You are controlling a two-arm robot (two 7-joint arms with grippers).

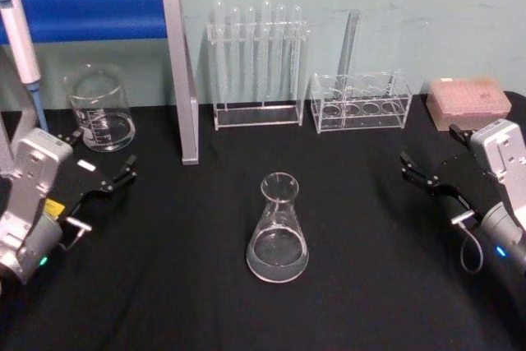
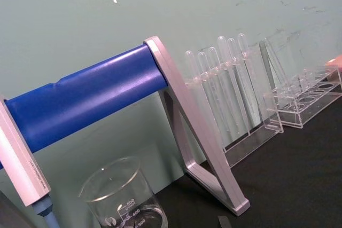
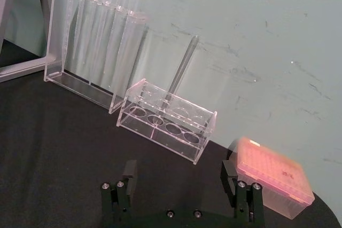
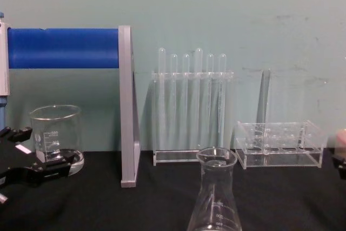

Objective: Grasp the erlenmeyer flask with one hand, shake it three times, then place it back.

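- The erlenmeyer flask (image 1: 278, 232) was seen standing upright on the black tabletop (image 1: 164, 285), near the middle and toward the front edge, untouched by either arm.
- In the chest view the erlenmeyer flask (image 4: 216, 198) was seen low in the foreground, in front of the racks.
- The left end effector (image 1: 125, 170) was held low over the tabletop at the left, well apart from the flask, its fingers spread and nothing between them.
- The right end effector (image 1: 407, 166) was held at the right side, also well apart from the flask; in the right wrist view its fingers (image 3: 128, 173) were seen wide apart and empty.
- A glass beaker (image 1: 100, 108) was placed at the back left, just behind the left end effector.
- A stand with a blue bar (image 1: 99, 10) was set beside the beaker.
- A tall test-tube rack (image 1: 257, 63) and a low clear rack (image 1: 360, 103) were lined up along the back wall.
- A pink box (image 1: 468, 100) was set at the back right.
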